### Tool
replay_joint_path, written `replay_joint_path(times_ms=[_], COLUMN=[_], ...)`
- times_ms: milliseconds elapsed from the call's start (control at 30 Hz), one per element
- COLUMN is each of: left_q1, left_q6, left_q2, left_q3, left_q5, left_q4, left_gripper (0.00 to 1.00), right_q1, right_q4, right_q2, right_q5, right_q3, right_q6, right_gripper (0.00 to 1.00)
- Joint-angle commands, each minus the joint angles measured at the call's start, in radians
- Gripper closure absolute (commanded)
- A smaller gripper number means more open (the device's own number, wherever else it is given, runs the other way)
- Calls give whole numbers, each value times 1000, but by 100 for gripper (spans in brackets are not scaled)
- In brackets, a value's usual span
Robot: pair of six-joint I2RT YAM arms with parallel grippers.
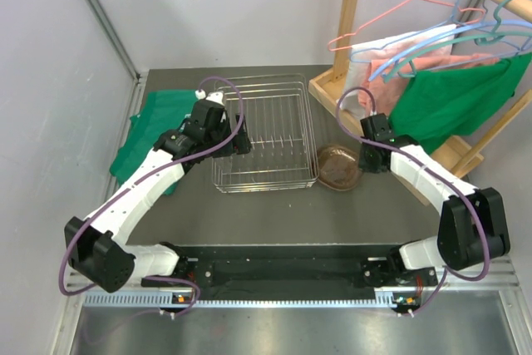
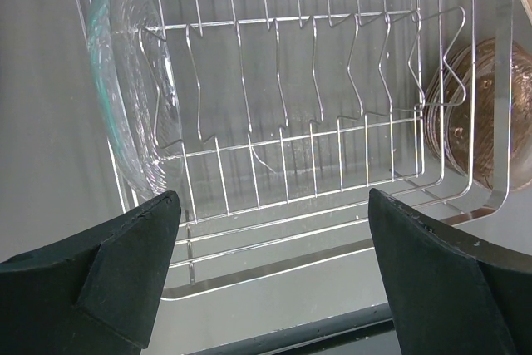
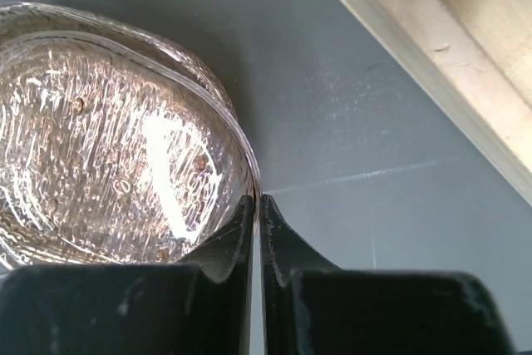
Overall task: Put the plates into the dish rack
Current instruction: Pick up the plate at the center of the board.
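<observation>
The silver wire dish rack [image 1: 266, 135] stands mid-table. A clear glass plate [image 2: 137, 97] stands upright between tines at one end of the rack [image 2: 332, 122]. My left gripper [image 1: 243, 145] hovers at the rack's left side, open and empty; in the left wrist view [image 2: 274, 263] its jaws stand wide apart before the rack's rim. A brown-tinted textured plate [image 1: 339, 168] lies on the table right of the rack, also showing through the wires [image 2: 490, 114]. My right gripper [image 1: 363, 161] is shut at the brown plate's [image 3: 108, 139] right rim, with nothing between the jaws [image 3: 256, 201].
A wooden clothes stand base [image 3: 440, 56] lies close to the right of the plate, with hangers and pink and green clothes [image 1: 453, 93] above it. A green cloth [image 1: 154, 126] lies left of the rack. Grey walls enclose the table.
</observation>
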Motion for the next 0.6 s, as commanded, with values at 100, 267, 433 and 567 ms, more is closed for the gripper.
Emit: replay_joint_path(times_ms=[100, 267, 433, 567], left_q1=[3, 3, 3, 3], left_q6=[2, 4, 5, 7], left_q2=[6, 2, -2, 0], left_q3=[9, 6, 4, 7], left_q5=[12, 11, 7, 9], left_q4=[42, 39, 37, 37], left_gripper=[1, 1, 1, 1], right_q1=[44, 71, 79, 88], right_q4=[-55, -64, -59, -59], right_q2=[6, 28, 63, 80], right_q5=[89, 118, 103, 110], right_q3=[92, 105, 109, 111], right_q6=[-19, -22, -24, -22], right_gripper=[100, 99, 100, 100])
